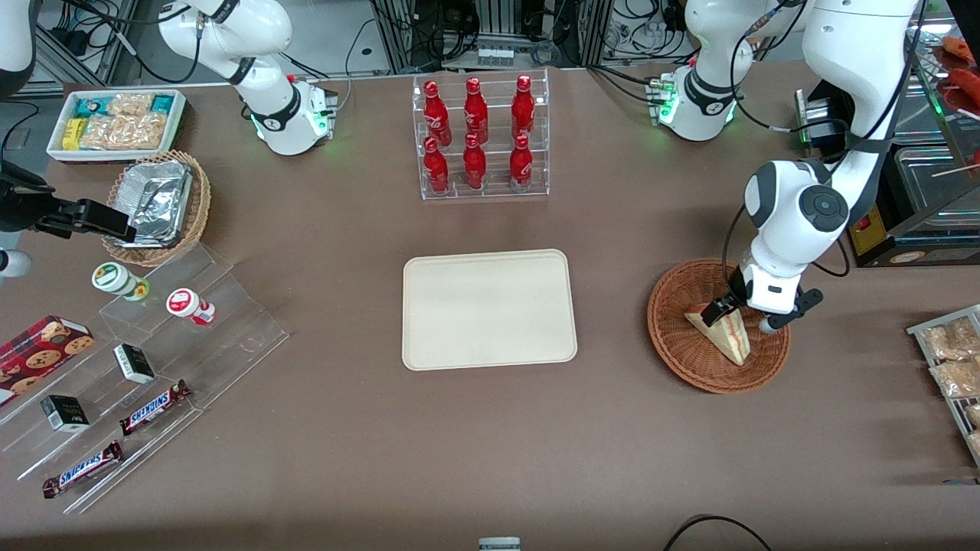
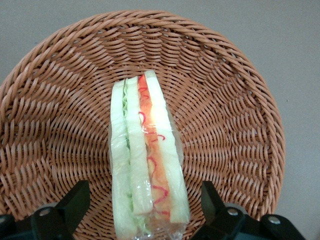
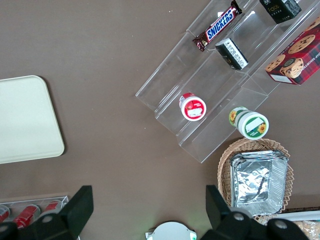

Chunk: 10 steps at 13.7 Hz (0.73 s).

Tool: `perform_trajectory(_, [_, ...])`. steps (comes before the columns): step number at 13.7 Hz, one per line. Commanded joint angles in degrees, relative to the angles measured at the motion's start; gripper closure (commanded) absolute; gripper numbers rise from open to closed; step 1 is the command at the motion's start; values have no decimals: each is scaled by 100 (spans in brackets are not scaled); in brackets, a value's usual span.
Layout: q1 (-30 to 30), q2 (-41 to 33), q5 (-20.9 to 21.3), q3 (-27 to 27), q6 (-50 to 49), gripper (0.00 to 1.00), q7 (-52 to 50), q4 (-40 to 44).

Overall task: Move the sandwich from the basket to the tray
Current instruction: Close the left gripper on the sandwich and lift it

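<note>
A wrapped triangular sandwich (image 1: 720, 331) (image 2: 147, 160) lies in the reddish-brown wicker basket (image 1: 674, 337) (image 2: 235, 125) toward the working arm's end of the table. My gripper (image 1: 741, 312) (image 2: 145, 205) is above the basket and open, one black finger (image 2: 75, 200) on each side of the sandwich's wide end, with a gap between each finger and the wrapper. The cream tray (image 1: 488, 308) (image 3: 25, 120) sits bare at the table's middle, beside the basket.
A clear rack of red bottles (image 1: 478, 138) stands farther from the front camera than the tray. A tan basket of foil containers (image 1: 157, 207), a white bin of snacks (image 1: 115, 122) and clear acrylic steps with candy bars (image 1: 153, 360) lie toward the parked arm's end. Packets in a tray (image 1: 953, 360) lie beside the basket.
</note>
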Motion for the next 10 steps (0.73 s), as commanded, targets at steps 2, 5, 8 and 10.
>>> perform_trajectory(2, [-19, 86, 61, -11, 133, 79, -129, 99])
perform_trajectory(5, [-19, 42, 61, -19, 81, 100, -120, 222])
perform_trajectory(8, [-28, -177, 61, -37, -688, 100, -129, 721])
perform_trajectory(10, [-28, -187, 61, -185, -1952, 100, -129, 1502])
